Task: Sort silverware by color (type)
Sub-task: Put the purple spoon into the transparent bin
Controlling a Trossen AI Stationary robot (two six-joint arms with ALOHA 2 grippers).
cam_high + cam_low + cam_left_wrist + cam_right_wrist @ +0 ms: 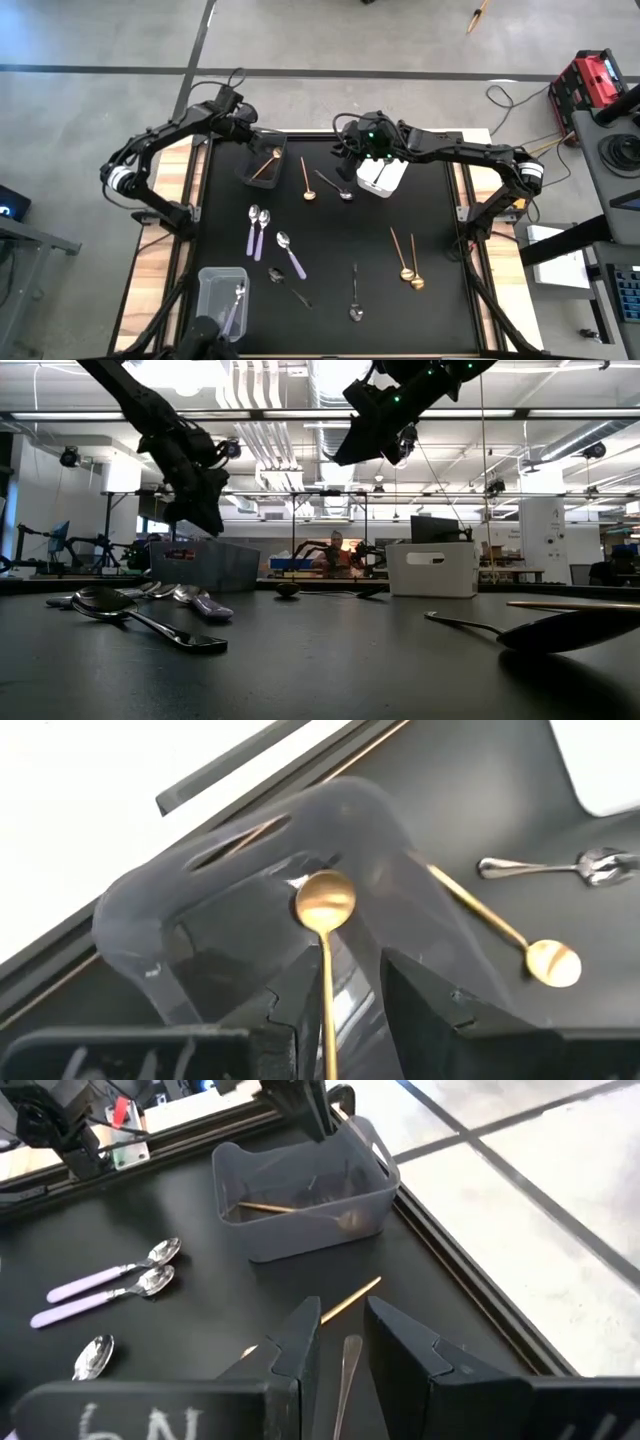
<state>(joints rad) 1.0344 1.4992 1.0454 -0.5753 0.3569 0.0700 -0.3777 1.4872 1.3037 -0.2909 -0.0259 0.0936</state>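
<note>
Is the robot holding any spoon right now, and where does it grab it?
Hard to tell. The left gripper, above the dark bin, has a gold spoon between parted fingers.

white bin (383, 178) partly hidden beneath the right arm.

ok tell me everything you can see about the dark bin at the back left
The dark bin is a smoky, see-through plastic tub with rounded corners and a slot handle cut into its end wall. It stands upright on the black mat near the back left corner. One gold spoon lies slanted inside it, bowl toward the back. The left pincer hangs just above it, fingers parted, not touching the walls. Another gold spoon lies on the mat just outside, to its right.
</note>
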